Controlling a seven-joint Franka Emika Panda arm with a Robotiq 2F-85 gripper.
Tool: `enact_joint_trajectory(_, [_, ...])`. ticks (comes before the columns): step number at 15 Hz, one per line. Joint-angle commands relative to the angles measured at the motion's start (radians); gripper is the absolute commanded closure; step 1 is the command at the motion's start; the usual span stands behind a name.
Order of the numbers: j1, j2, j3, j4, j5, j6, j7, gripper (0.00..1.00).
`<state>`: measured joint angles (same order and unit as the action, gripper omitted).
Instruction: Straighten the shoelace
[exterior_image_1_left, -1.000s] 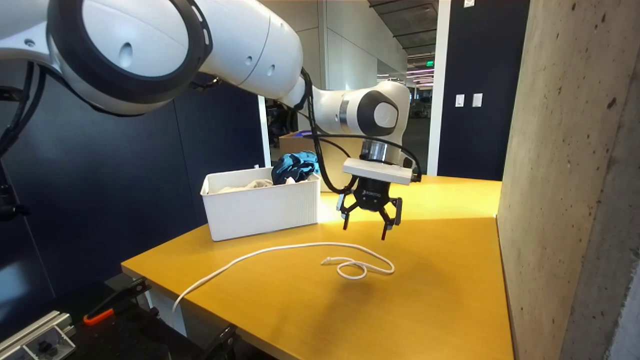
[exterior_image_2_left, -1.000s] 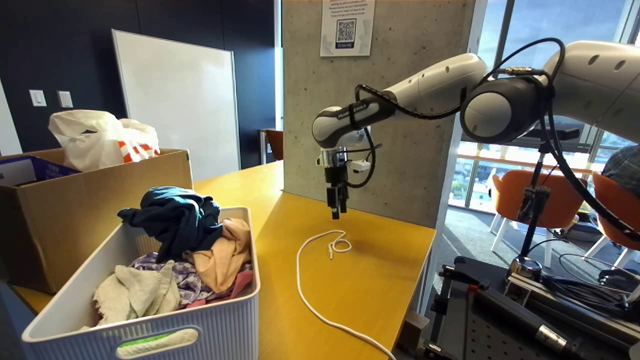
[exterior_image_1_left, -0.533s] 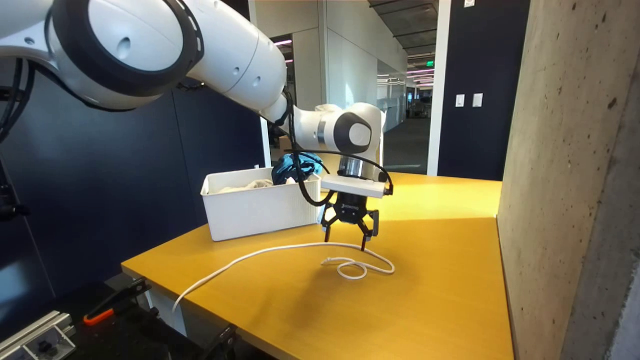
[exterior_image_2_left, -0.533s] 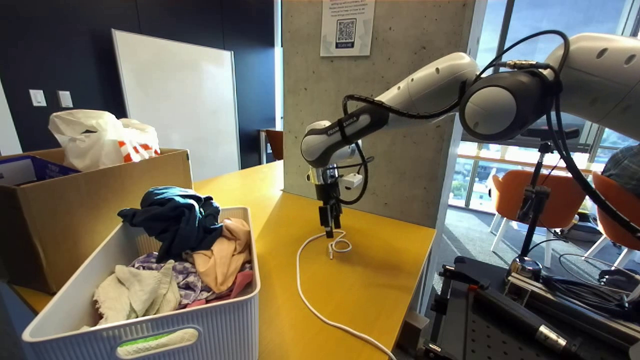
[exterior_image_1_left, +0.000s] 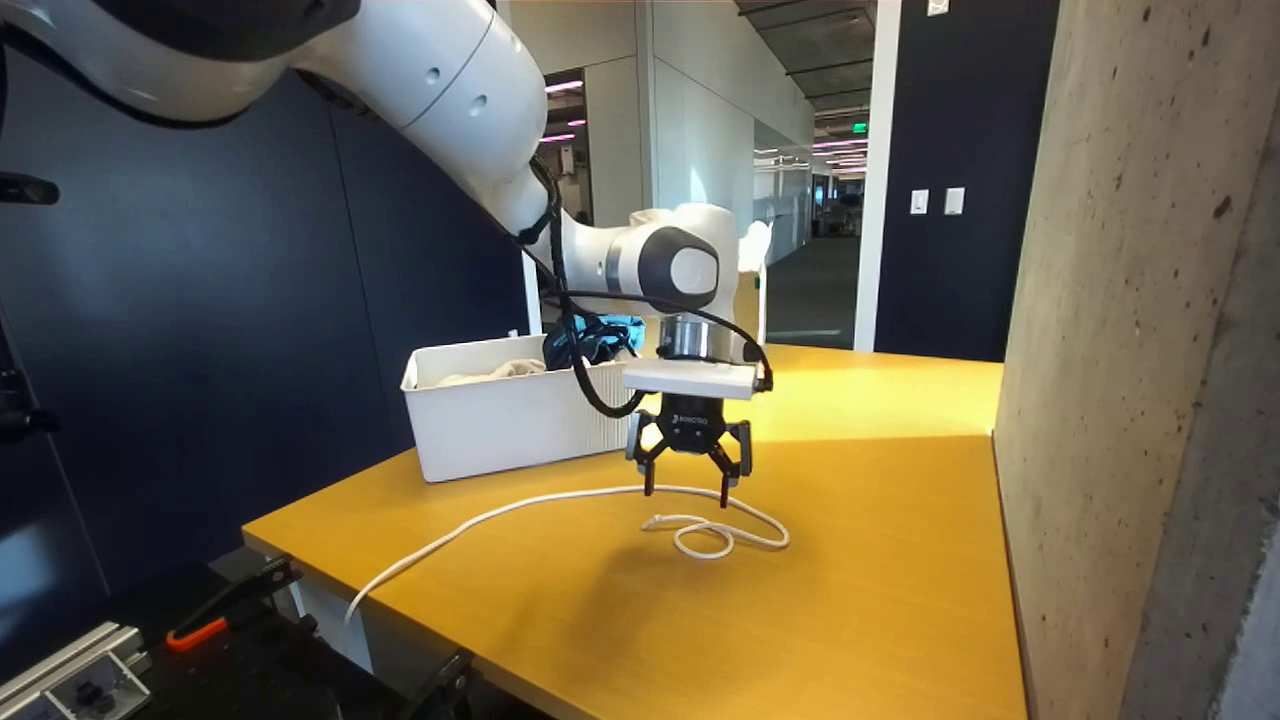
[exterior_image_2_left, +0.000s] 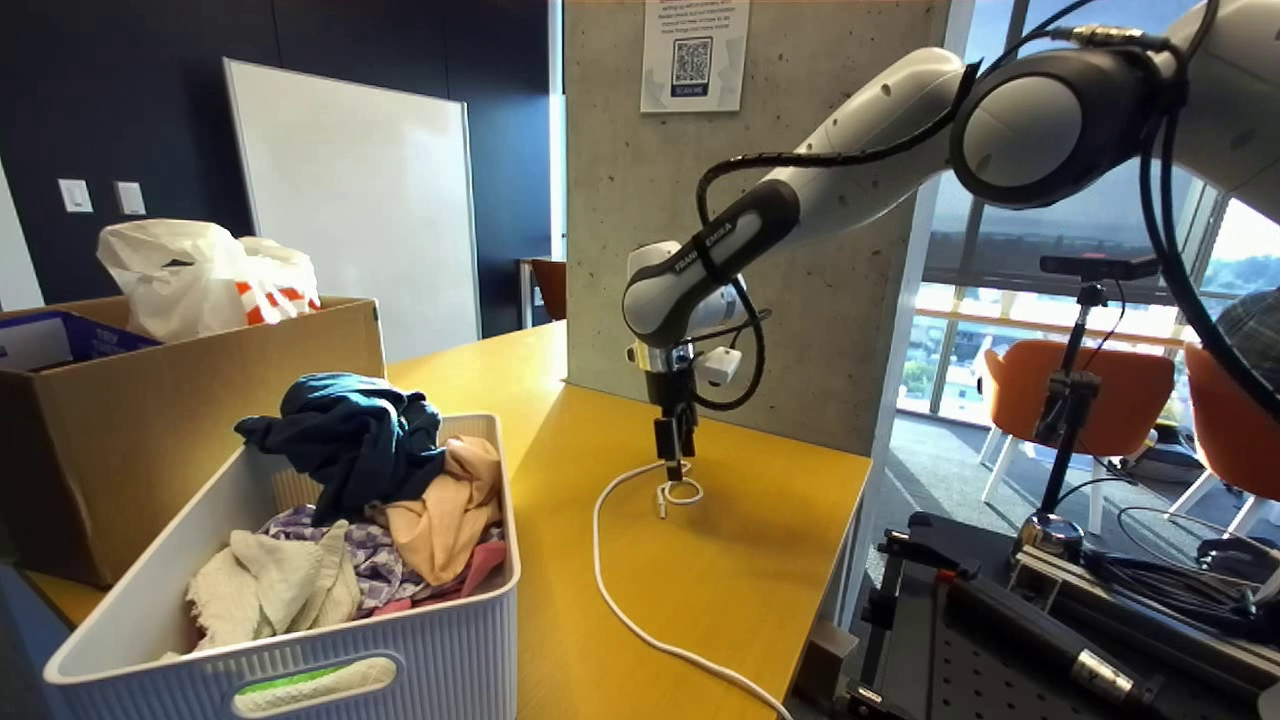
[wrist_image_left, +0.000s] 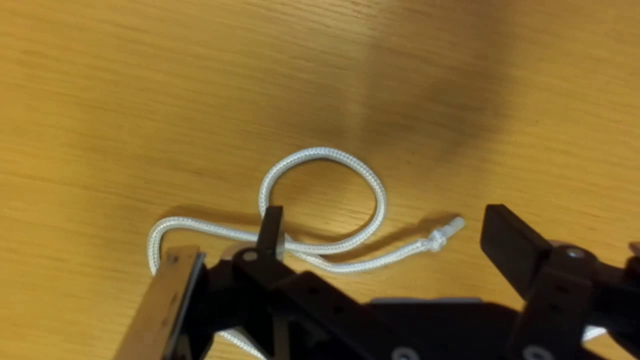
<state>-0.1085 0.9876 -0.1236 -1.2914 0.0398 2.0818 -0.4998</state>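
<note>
The shoelace, a thin white cord, lies on the yellow table in both exterior views (exterior_image_1_left: 540, 498) (exterior_image_2_left: 598, 560). One end hangs over the table's edge in an exterior view. The other part bends back and makes a small loop, which shows in the wrist view (wrist_image_left: 320, 152). Its knotted tip (wrist_image_left: 437, 240) lies between the fingers as seen from the wrist. My gripper (exterior_image_1_left: 686, 497) is open and empty, a little above the table over the curled part; it also shows in an exterior view (exterior_image_2_left: 676, 470) and in the wrist view (wrist_image_left: 382, 215). The left finger hides part of the cord's crossing.
A white bin (exterior_image_1_left: 520, 425) filled with cloths stands at the table's side, also in an exterior view (exterior_image_2_left: 480, 640). A cardboard box (exterior_image_2_left: 220, 420) with plastic bags stands behind it. A concrete pillar (exterior_image_1_left: 1130, 350) borders the table (exterior_image_1_left: 860, 620). Black clamps grip the table's edge.
My gripper has come down and moved over the curled part of the shoelace, nearly all of it in the first half second. It has stayed open. The shoelace has not moved.
</note>
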Motion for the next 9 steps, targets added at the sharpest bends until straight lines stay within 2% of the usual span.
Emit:
enact_joint_trajectory(1, [-0.02, -0.096, 0.05, -0.197, -0.063, 0.111, 0.029, 0.0])
enact_joint_trajectory(4, [-0.023, -0.113, 0.052, -0.273, -0.094, 0.193, 0.049, 0.0])
enact_joint_trajectory(9, [-0.027, -0.109, 0.049, -0.326, -0.141, 0.294, 0.065, 0.0])
